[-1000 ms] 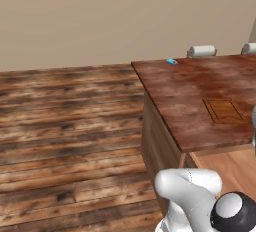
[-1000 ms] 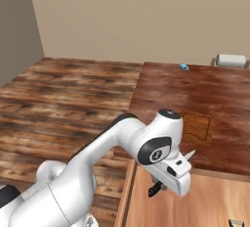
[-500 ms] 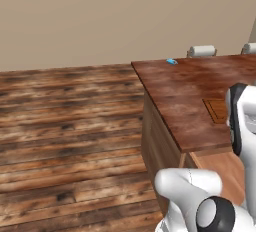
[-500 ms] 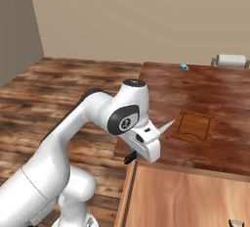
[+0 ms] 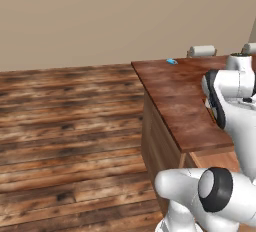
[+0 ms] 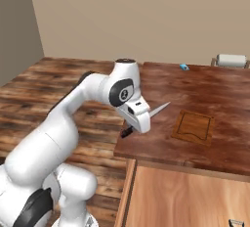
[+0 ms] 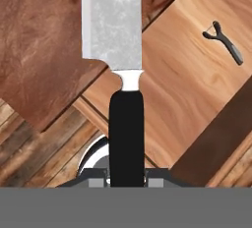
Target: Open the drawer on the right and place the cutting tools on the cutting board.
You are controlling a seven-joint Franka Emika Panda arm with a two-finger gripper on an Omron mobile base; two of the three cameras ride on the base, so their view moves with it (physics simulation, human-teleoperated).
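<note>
With the end effector (image 6: 128, 132) clamped on the dark handle of the silvery-bladed knife (image 6: 155, 111) above the reddish worktop (image 6: 205, 99), short of the grooved brown wooden cutting board (image 6: 195, 127), a handle-only grip risks blade pivot or slip.

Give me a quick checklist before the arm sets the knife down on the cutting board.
1. Grip: the hand is shut on the dark-handled, grey-bladed knife: ok.
2. Knife over the board: it is above the countertop edge, left of the small brown wooden cutting board: not ok yet.
3. Board surface free: ok.
4. Light tan wooden drawer open: ok.
5. Other tools left: a small dark Y-shaped peeler lies in the drawer: not ok.
6. Blade tilt over the board: cannot tell.
</note>
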